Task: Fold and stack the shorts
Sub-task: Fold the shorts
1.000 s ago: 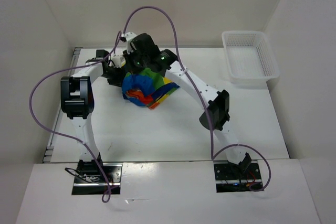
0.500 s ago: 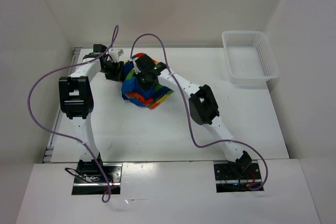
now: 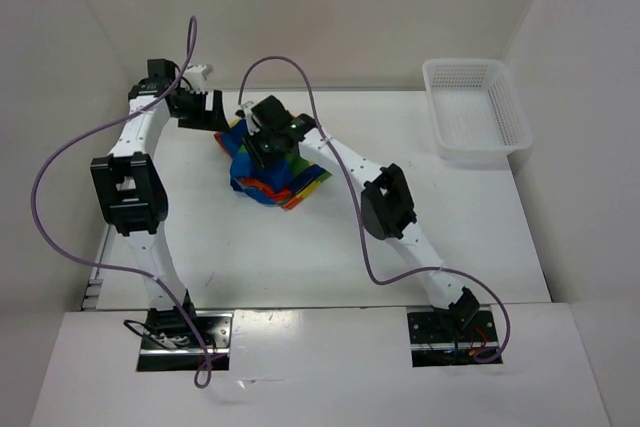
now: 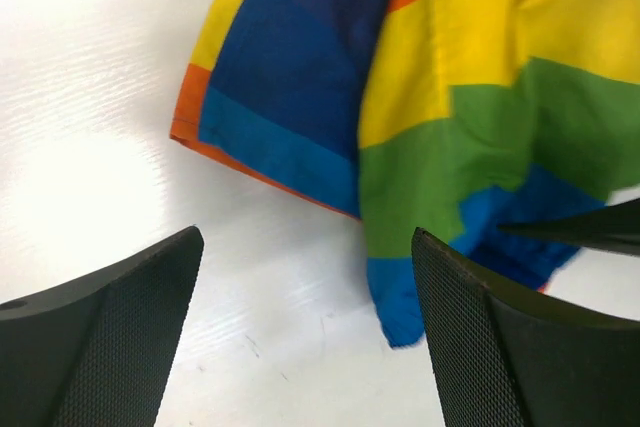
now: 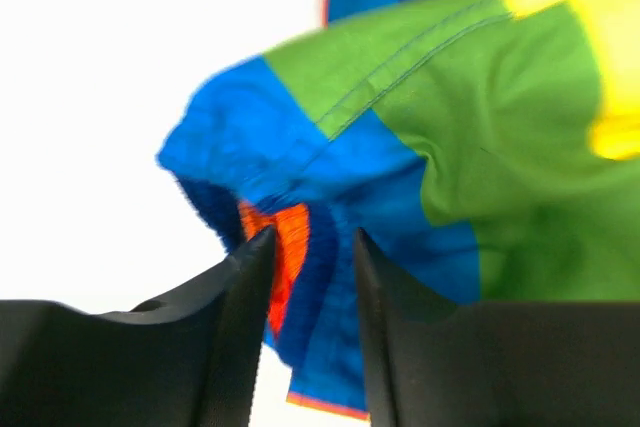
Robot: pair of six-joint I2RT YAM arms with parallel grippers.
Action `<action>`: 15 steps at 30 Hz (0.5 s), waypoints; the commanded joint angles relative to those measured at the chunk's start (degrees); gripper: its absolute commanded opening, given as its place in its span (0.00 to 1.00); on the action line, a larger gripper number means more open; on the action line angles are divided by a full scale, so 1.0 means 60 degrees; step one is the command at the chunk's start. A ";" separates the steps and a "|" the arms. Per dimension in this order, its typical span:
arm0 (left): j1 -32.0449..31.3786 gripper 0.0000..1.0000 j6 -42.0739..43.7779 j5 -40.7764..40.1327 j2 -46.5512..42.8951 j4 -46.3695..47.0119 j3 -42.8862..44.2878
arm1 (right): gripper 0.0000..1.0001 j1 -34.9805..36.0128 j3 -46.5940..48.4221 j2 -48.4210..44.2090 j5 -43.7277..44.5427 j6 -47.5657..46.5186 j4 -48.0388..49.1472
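Observation:
The rainbow-striped shorts lie bunched in a heap at the back middle-left of the table. My right gripper is down on the heap's far top. In the right wrist view its fingers are parted over a blue and orange fold of the shorts. My left gripper is at the back left, just off the heap. In the left wrist view it is wide open and empty over bare table. The edge of the shorts lies ahead of it.
A white mesh basket stands at the back right of the table. White walls close in the left, back and right sides. Purple cables loop above both arms.
My left gripper has pulled back from the shorts toward the far left corner. My right gripper has dropped lower onto the heap, and its elbow has swung down and inward.

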 commanded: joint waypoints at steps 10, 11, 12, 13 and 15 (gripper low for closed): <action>-0.2590 0.93 0.0935 0.0530 -0.1169 -0.0550 -0.0842 | 0.58 -0.2872 -0.1236 -0.2771 -0.0176 0.0879 0.0533; -0.2794 0.93 0.0935 0.0531 -0.1066 -0.0550 -0.0946 | 0.58 -0.3033 -0.1324 -0.2770 -0.0266 0.0966 0.0533; -0.3217 0.93 0.0935 0.0357 -0.1065 -0.0550 -0.1034 | 0.60 -0.3383 -0.1484 -0.2668 -0.0354 0.1054 0.0533; -0.3439 0.93 0.1080 0.0196 -0.1065 -0.0550 -0.1122 | 0.61 -0.3560 -0.1486 -0.2522 -0.0485 0.1055 0.0635; -0.3849 0.93 0.1271 -0.0768 -0.0964 -0.0375 -0.1400 | 0.61 -0.4057 -0.1603 -0.2273 -0.0604 0.1055 0.0636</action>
